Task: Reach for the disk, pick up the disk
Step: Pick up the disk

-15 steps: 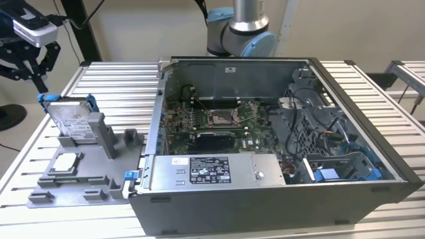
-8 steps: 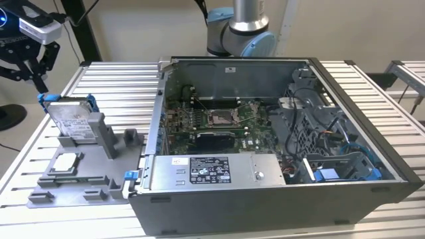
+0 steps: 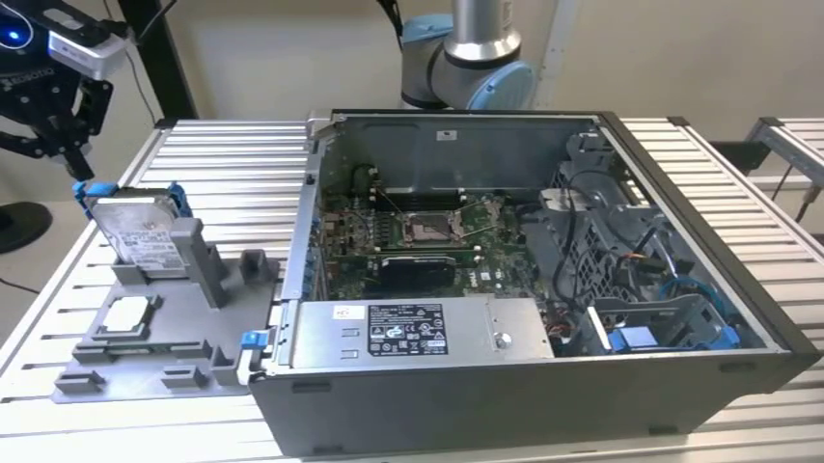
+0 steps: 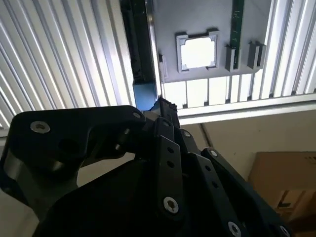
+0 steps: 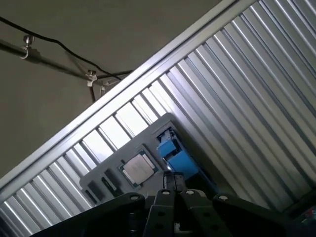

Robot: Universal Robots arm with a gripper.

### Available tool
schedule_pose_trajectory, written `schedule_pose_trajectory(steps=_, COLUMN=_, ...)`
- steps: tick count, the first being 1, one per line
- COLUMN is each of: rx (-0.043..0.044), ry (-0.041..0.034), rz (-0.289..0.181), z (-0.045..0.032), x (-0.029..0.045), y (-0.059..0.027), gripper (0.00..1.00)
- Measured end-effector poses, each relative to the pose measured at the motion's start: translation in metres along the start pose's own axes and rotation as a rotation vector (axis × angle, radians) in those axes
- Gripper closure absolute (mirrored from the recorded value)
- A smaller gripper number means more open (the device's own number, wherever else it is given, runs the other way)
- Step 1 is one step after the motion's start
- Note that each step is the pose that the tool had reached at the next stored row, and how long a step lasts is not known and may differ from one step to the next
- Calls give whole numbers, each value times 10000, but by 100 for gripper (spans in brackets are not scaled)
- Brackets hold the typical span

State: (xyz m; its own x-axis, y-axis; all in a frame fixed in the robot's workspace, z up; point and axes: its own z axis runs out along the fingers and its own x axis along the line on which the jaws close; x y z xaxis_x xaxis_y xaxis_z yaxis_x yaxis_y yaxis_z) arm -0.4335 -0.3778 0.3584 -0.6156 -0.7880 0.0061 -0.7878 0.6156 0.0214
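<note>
Gripper, fingers drawn narrow, met the blue bracket atop the disk, which stood on edge directly below, near the surface's edge

Plain cream wall behind the bench. Work surface: ribbed aluminium slat table, evenly lit, glare on the slats – a second slat table at the exterior view's right. Beige floor, black cable trailing across it – cardboard box past the table edge
</note>
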Motion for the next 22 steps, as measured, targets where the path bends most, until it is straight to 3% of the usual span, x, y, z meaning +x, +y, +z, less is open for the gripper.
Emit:
schedule_pose_trajectory(steps=15, rx=62, ry=115, rz=-2400, z=0, x=-1, y=1, gripper=100)
schedule_pose_trajectory(steps=22, rx=103, ry=188, rz=-3227, z=-1, x=-1, y=1, gripper=100)
